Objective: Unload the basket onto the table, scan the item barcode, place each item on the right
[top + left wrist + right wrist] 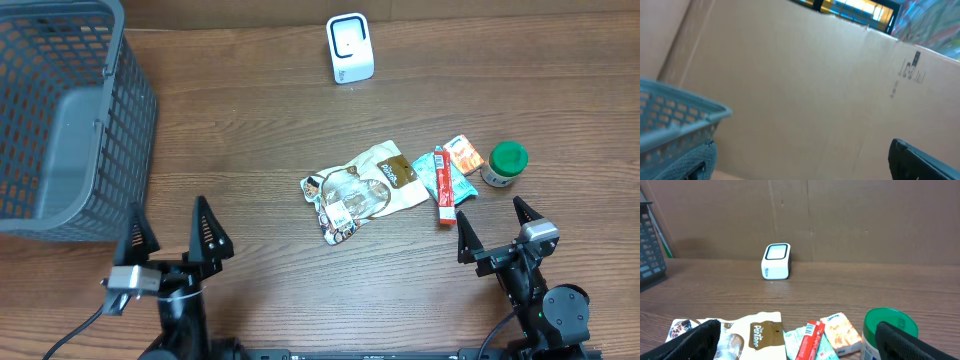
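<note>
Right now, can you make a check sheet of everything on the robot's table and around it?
Surface: wooden table, brown.
Job's things: white barcode scanner upright at the far edge; snack pouch, red stick pack, teal packet, orange packet and green-lidded jar grouped near the right arm.
Clutter: grey mesh basket at the far left.
Claws: left claw and right claw both open, holding nothing.
Cables: black cable by the left arm, another by the right.
Surroundings: cardboard wall behind the table.
</note>
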